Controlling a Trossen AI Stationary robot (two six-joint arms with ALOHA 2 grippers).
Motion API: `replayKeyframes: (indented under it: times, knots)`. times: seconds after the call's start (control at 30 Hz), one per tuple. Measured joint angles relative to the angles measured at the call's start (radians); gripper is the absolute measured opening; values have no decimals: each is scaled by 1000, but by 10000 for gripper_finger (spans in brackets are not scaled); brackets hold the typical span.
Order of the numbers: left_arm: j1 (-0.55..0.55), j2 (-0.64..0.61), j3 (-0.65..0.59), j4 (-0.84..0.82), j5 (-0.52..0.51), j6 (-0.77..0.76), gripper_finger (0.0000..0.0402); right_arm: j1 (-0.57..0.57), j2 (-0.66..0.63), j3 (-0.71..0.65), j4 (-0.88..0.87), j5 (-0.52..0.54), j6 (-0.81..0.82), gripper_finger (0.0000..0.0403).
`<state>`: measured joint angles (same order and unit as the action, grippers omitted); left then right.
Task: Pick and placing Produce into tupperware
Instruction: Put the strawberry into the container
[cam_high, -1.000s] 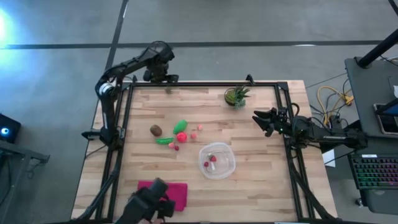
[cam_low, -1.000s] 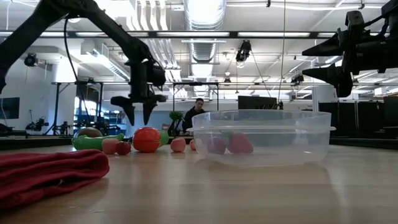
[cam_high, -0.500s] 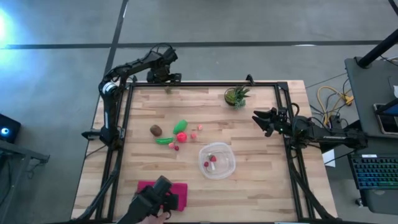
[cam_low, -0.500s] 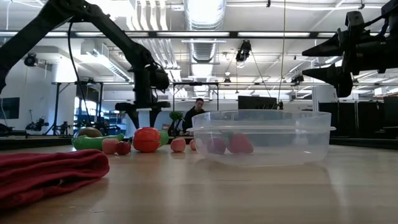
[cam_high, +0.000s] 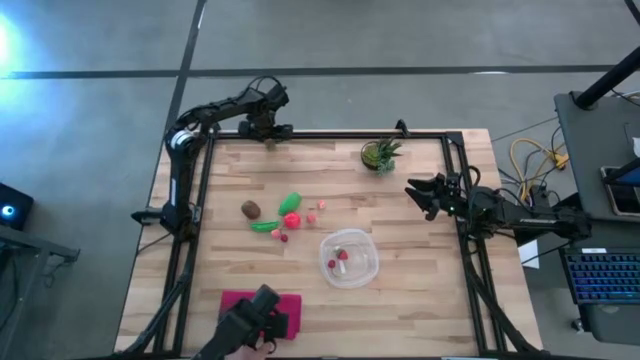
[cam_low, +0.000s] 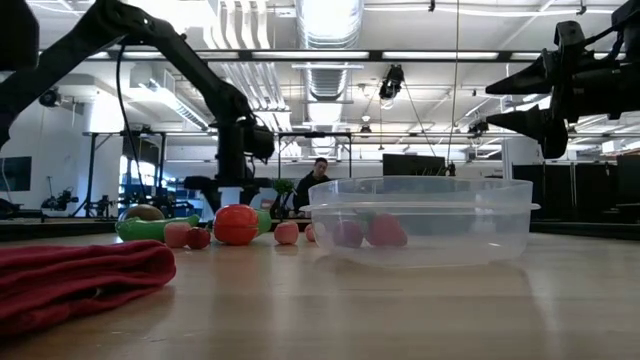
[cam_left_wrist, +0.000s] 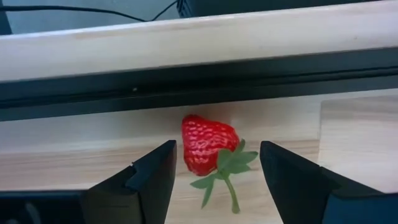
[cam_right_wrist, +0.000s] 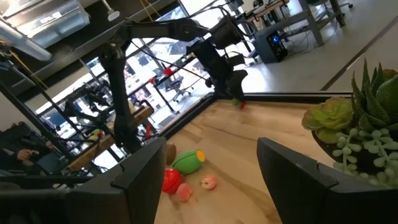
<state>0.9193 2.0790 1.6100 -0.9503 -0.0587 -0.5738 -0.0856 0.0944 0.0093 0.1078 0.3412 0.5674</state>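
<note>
A red toy strawberry (cam_left_wrist: 208, 144) with a green stalk lies on the table by the far edge rail (cam_high: 270, 143). My left gripper (cam_left_wrist: 217, 163) is open and low over it, one finger on either side, apart from it. The clear tupperware (cam_high: 348, 258) stands right of the table's middle with two red and pink pieces inside. To its left lies more produce: a brown oval (cam_high: 250, 209), a green piece (cam_high: 290, 203), a red round one (cam_high: 292, 220), a green elongated one (cam_high: 264, 227) and small pink ones (cam_high: 322, 206). My right gripper (cam_high: 415, 192) hangs open above the right side.
A green potted plant (cam_high: 380, 153) stands at the far edge, right of the middle. A magenta cloth (cam_high: 262, 310) lies at the near edge, with a dark camera body (cam_high: 245, 325) held above it. A black rail (cam_left_wrist: 186, 81) runs along the table's far edge behind the strawberry.
My left gripper has moved down toward the table at the far edge and slightly to the right, settling around the strawberry. The produce and the tupperware have stayed where they were.
</note>
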Motion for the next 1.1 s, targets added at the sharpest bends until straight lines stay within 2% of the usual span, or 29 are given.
replayKeyframes:
  times: [0.4,0.77,1.1]
  knots:
    - [0,23,-7,-33,0,12,215,0,0,0,0,0,0,242]
    - [1,23,-7,-13,-32,13,149,0,0,0,0,0,1,242]
    - [-25,17,-6,6,-37,55,138,0,0,0,0,0,1,242]
